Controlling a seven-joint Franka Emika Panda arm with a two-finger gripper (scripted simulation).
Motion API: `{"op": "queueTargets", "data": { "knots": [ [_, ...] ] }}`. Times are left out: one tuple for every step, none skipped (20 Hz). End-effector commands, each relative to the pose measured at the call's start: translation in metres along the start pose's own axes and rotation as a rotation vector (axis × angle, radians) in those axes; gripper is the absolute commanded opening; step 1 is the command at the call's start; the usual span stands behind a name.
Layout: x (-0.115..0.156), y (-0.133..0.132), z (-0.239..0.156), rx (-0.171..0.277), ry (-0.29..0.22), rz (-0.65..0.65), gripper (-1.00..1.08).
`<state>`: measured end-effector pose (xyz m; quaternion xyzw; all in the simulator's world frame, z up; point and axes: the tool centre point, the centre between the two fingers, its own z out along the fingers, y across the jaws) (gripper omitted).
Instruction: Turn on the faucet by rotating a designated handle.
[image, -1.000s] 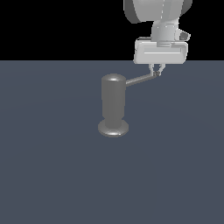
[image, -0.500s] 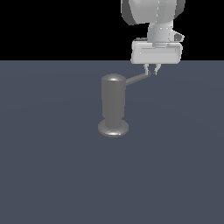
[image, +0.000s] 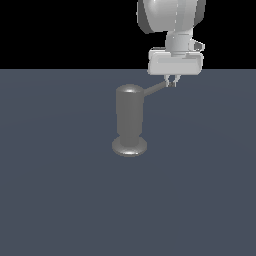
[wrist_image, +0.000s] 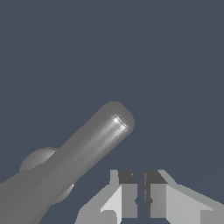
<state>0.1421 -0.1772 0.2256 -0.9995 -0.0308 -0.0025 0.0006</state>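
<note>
**Fingers parked at the tip of the faucet handle**

A flat, dull blue-grey counter (image: 60, 200) fills the scene under a black backdrop, bare apart from the faucet (image: 130, 120). This stands near the middle: a grey upright cylinder with a domed top on a wider round base. Its handle (image: 156, 89), a thin straight rod, sticks out from the upper part toward the exterior view's right and a little upward.

The gripper (image: 172, 83) hangs from the white arm directly above the rod's outer end, pointing down. Its fingers (wrist_image: 124, 192) are drawn narrow, with only a slim gap between them, and they hold nothing. In the wrist view the handle's rounded tip (wrist_image: 116, 120) lies just beside the fingertips, not between them; whether they touch it cannot be told.

That placement looks deliberate: nearly closed fingers act as one stiff pusher, and the far end of the rod gives the most leverage about the cylinder. The turn seems barely begun, so a sideways sweep is likely what it calls for. The risk is slipping off the rounded end.
</note>
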Motion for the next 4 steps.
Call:
{"op": "queueTargets", "data": {
  "knots": [
    [0.0046, 0.0017, 0.0047, -0.001, -0.004, 0.004, -1.00],
    [0.0065, 0.0019, 0.0050, -0.001, -0.004, 0.005, -1.00],
    [0.0085, 0.0016, 0.0050, -0.001, -0.004, 0.005, -1.00],
    [0.0085, 0.0016, 0.0050, -0.001, -0.004, 0.005, -1.00]
  ]
}}
